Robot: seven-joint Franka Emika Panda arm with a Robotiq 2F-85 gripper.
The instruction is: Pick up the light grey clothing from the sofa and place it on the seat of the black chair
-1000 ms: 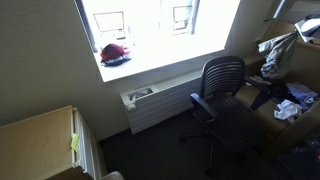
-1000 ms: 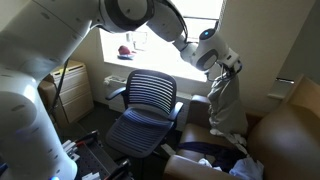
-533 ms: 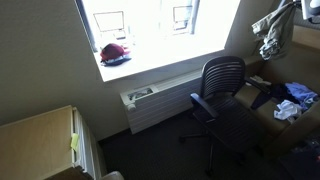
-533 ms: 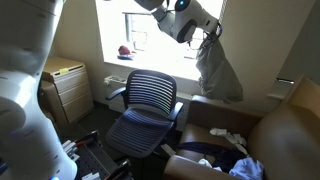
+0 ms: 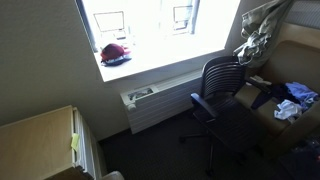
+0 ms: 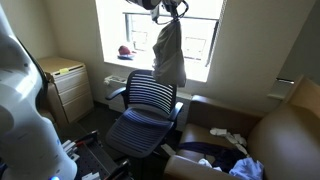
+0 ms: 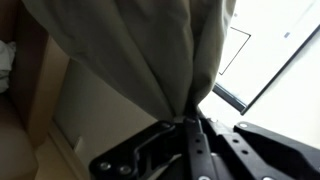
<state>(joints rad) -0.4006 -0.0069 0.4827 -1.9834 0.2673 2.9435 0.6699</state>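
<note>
The light grey clothing [image 6: 168, 55] hangs in long folds from my gripper [image 6: 168, 10], high above the black mesh office chair [image 6: 148, 100]. In an exterior view the cloth [image 5: 252, 38] hangs at the top right, just above the chair's backrest [image 5: 220, 75]. In the wrist view my gripper [image 7: 192, 122] is shut on the gathered cloth [image 7: 130, 50], which fills the upper middle of the picture. The chair seat [image 6: 140, 130] is bare. The brown sofa [image 6: 285, 130] is to the right.
More clothes lie on the sofa [image 5: 292, 100], white and blue ones [image 6: 232, 138]. A bright window [image 5: 150, 25] with a red object [image 5: 114, 53] on its sill is behind the chair. A radiator [image 5: 160, 100] and a wooden cabinet [image 6: 65, 85] stand by the wall.
My gripper has lifted the grey clothing off the sofa and carried it sideways from over the sofa to above the chair's backrest. The chair has not moved.
</note>
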